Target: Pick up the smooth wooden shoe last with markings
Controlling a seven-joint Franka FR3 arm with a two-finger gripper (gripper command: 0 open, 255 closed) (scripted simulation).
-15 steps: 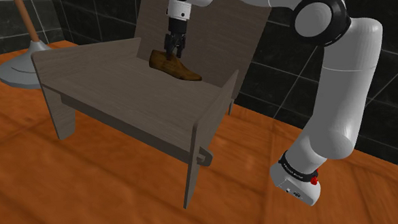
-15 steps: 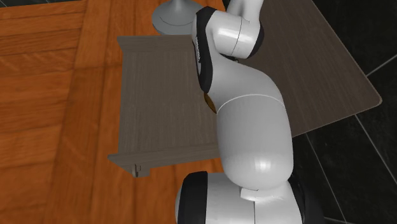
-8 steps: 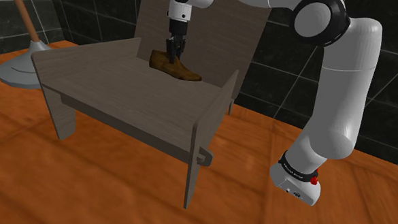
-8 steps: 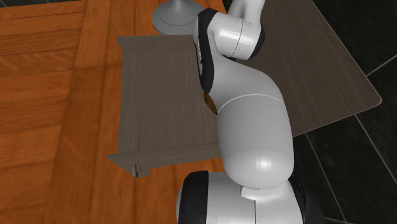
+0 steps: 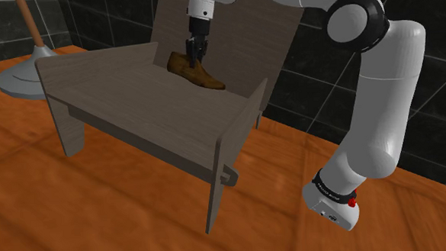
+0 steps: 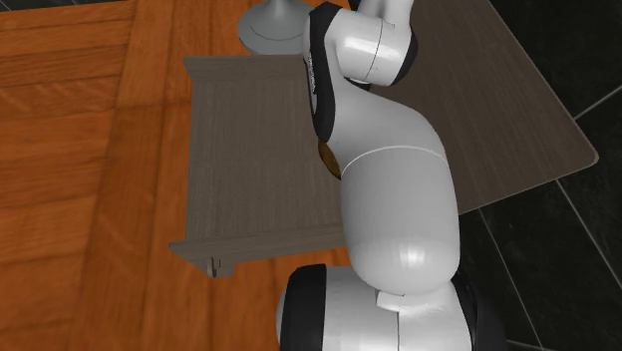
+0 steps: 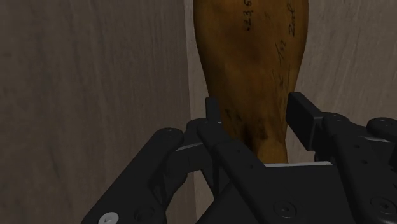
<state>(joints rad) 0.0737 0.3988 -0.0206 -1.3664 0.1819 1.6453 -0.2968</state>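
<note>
Golden-brown smooth shoe last (image 7: 254, 70), dark scribbled markings, one end tight between jaws.

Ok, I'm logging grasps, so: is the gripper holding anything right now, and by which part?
Yes, it holds the wooden shoe last. The gripper clasps it at its heel end, one finger on each side.

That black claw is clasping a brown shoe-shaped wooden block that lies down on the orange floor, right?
Not quite. The claw does clasp the brown shoe-shaped block, but the block is up at the seat of the grey bench, not down on the orange floor. The shoulder view shows this.
</note>
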